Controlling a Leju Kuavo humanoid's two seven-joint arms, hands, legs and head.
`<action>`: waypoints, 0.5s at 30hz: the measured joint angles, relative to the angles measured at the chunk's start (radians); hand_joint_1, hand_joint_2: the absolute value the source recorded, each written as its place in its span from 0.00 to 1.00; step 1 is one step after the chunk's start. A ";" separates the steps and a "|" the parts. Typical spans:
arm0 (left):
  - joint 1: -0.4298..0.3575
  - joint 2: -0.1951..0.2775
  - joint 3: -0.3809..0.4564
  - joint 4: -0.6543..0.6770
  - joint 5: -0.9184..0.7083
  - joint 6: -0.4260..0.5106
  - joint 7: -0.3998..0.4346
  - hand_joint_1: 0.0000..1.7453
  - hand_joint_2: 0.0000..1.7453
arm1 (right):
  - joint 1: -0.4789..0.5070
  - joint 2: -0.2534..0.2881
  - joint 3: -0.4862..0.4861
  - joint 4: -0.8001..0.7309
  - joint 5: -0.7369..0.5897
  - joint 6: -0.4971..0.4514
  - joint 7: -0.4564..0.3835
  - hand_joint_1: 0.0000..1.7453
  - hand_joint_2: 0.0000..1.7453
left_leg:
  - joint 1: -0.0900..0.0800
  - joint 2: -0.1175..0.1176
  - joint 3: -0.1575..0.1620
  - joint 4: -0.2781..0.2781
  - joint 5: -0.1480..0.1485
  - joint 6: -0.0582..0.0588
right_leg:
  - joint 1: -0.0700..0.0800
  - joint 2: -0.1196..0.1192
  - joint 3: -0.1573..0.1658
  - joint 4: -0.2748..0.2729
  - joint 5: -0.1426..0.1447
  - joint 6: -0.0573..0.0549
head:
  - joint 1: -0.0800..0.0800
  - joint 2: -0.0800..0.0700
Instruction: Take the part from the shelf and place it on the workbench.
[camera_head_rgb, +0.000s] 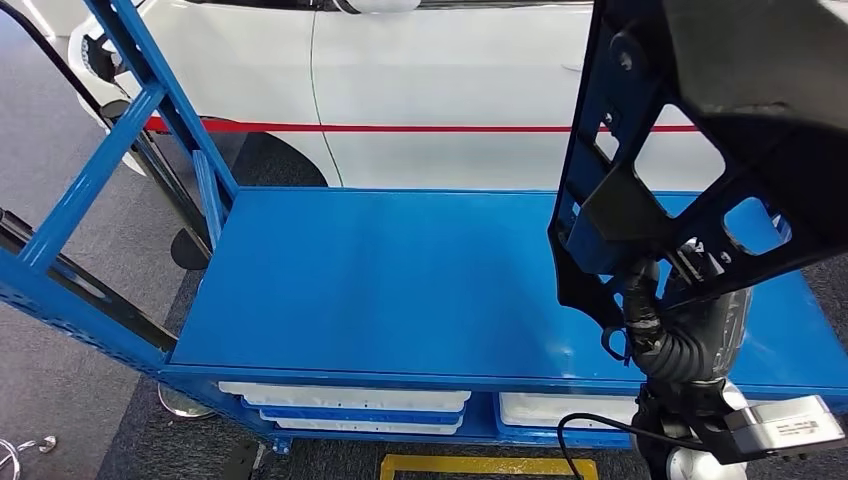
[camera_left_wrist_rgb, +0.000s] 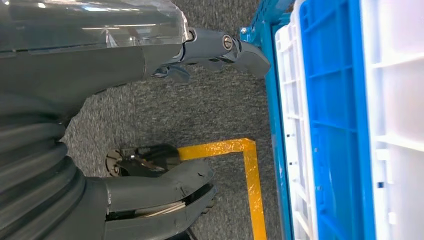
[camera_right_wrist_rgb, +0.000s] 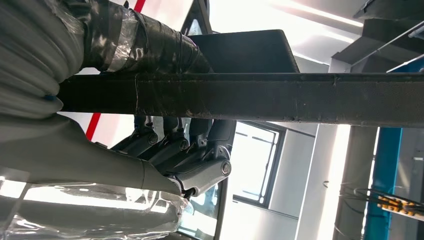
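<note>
While raised over workbench (camera_head_rgb: 400, 290), right hand (camera_right_wrist_rgb: 185, 155) grips black part (camera_head_rgb: 700, 120); left hand (camera_left_wrist_rgb: 165, 125) empty, fingers apart.

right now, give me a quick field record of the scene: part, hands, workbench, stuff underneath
part: black plastic panel with cut-outs, held up above the right side of the workbench, not set down
right hand: right hand grips the panel's edge from below
left hand: left hand hangs low over grey carpet, fingers apart, holding nothing
workbench: blue workbench, its top bare where it shows
underneath: white and blue trays stacked below the top
background: white car with a red stripe behind the workbench
</note>
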 joint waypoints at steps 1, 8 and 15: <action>-0.002 0.000 0.000 0.000 -0.002 0.000 0.000 0.00 1.00 | 0.000 0.001 0.000 0.000 0.000 0.000 0.000 1.00 1.00 | -0.004 0.000 0.019 -0.037 0.009 0.005 | -0.001 -0.001 -0.001 -0.002 0.008 0.006 | 0.000 0.000; -0.004 -0.003 0.009 0.000 -0.005 0.001 0.006 0.00 1.00 | 0.019 0.003 0.005 0.007 0.001 0.026 0.057 1.00 1.00 | -0.002 0.009 -0.021 -0.077 0.093 0.035 | -0.006 0.004 -0.038 0.098 -0.103 0.039 | 0.000 0.000; 0.006 -0.003 0.016 0.000 -0.013 -0.002 0.017 0.00 1.00 | 0.077 0.000 0.050 0.084 0.033 0.094 0.117 1.00 1.00 | 0.002 0.011 -0.130 -0.036 0.148 0.017 | -0.016 0.005 0.110 0.075 -0.126 0.052 | 0.000 0.000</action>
